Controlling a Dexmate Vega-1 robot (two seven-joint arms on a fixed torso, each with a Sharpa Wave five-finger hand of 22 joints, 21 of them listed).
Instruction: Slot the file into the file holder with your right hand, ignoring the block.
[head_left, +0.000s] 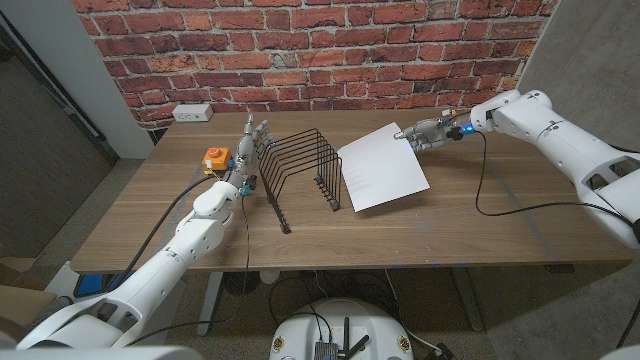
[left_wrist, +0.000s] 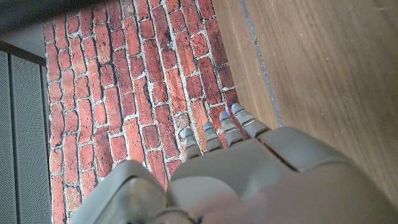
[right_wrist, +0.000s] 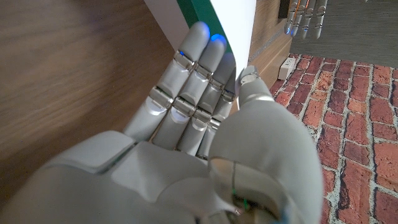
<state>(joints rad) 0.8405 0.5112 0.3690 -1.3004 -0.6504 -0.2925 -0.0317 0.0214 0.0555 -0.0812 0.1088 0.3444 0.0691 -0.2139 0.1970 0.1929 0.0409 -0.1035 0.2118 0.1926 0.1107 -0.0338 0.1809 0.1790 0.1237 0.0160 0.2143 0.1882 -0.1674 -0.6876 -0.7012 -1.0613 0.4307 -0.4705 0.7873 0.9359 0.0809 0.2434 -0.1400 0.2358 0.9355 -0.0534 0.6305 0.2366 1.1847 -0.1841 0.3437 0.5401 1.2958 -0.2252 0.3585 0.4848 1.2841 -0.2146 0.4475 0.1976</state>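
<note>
The file is a flat white sheet-like folder, tilted in the air just right of the black wire file holder. My right hand pinches its far right corner. In the right wrist view the fingers press against the file's white and green edge with the thumb on the other side. My left hand stands upright with fingers straight, just left of the holder and next to the orange block. It holds nothing; its fingertips point at the brick wall.
A white power socket sits at the table's back left edge. A black cable hangs from my right arm over the table. The brick wall stands behind the table. My left hand's fingers also appear in the right wrist view.
</note>
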